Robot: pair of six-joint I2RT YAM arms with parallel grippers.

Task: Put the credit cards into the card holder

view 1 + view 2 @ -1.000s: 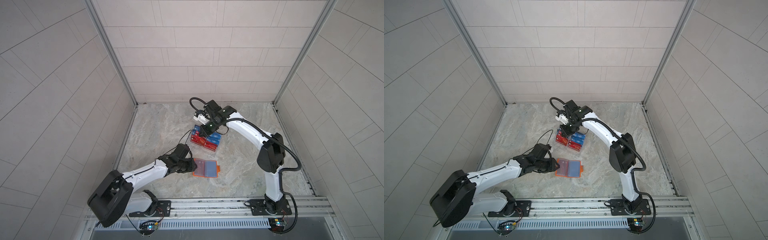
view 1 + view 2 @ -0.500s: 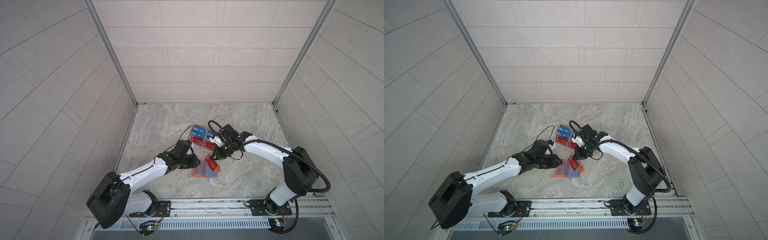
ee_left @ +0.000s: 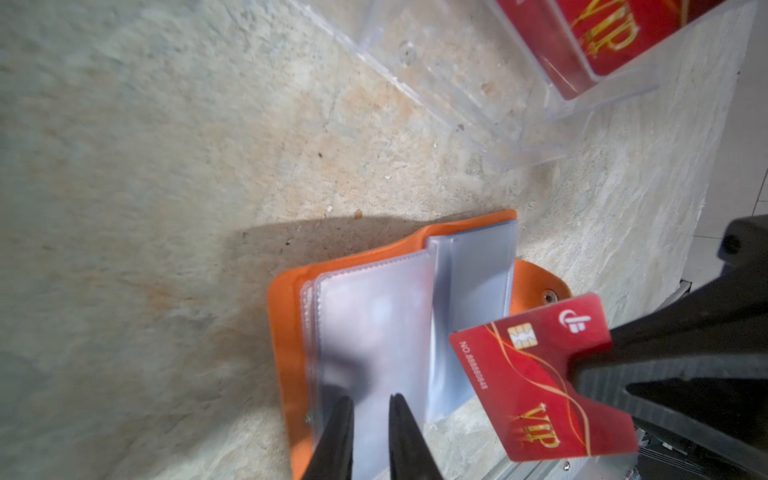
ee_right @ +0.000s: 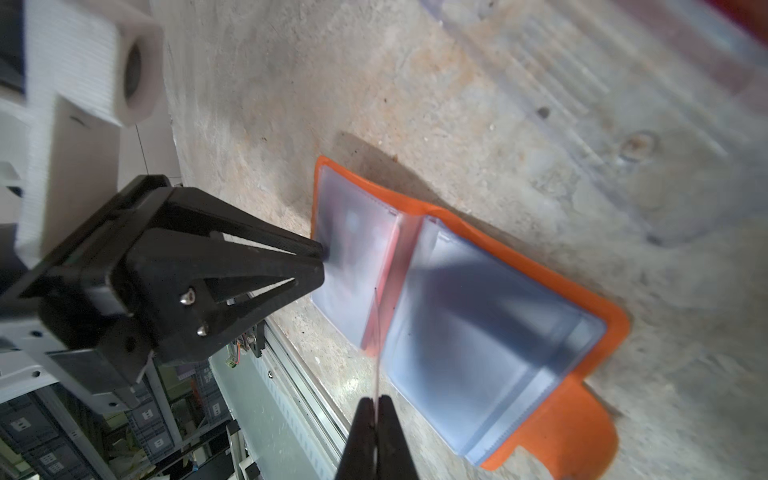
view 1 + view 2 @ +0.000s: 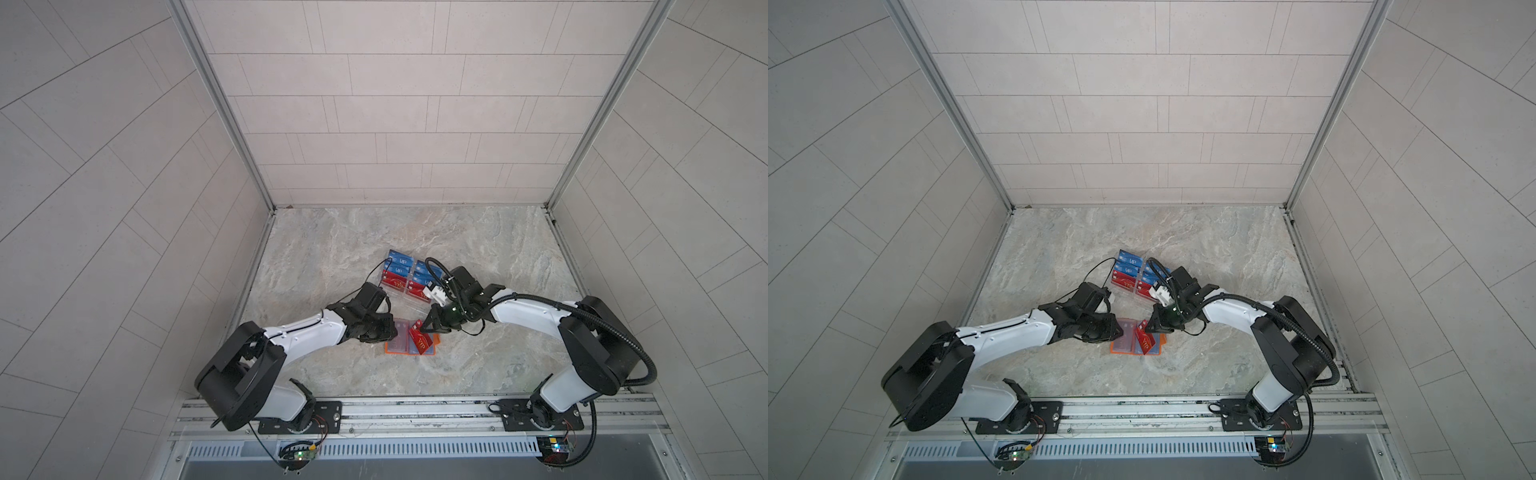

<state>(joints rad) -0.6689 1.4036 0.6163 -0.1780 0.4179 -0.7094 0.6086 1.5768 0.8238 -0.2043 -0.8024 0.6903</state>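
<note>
The orange card holder [image 5: 390,352] [image 5: 1115,351] lies open on the marble floor, its clear sleeves facing up [image 3: 374,324] [image 4: 478,311]. My right gripper [image 5: 424,327] [image 5: 1148,327] [image 4: 376,401] is shut on a red VIP credit card [image 5: 420,341] [image 5: 1145,343] [image 3: 536,382]. The card hangs tilted over the holder's middle fold and shows edge-on [image 4: 377,332] in the right wrist view. My left gripper [image 5: 392,332] [image 5: 1120,332] [image 3: 371,399] sits at the holder's left page. Its jaws stand a narrow gap apart over the sleeve, with nothing visibly between them.
Two clear acrylic tiered racks [image 5: 415,301] [image 5: 1115,289] [image 3: 478,83] stand just behind the holder with several blue and red VIP cards [image 5: 401,262] [image 5: 1129,262] [image 3: 602,37]. Walls enclose the floor on three sides; a metal rail runs along the front edge [image 5: 415,409].
My right arm swung from the racks down to the holder, bringing the red card over its fold. My left gripper stayed at the holder's left page and narrowed its jaws.
</note>
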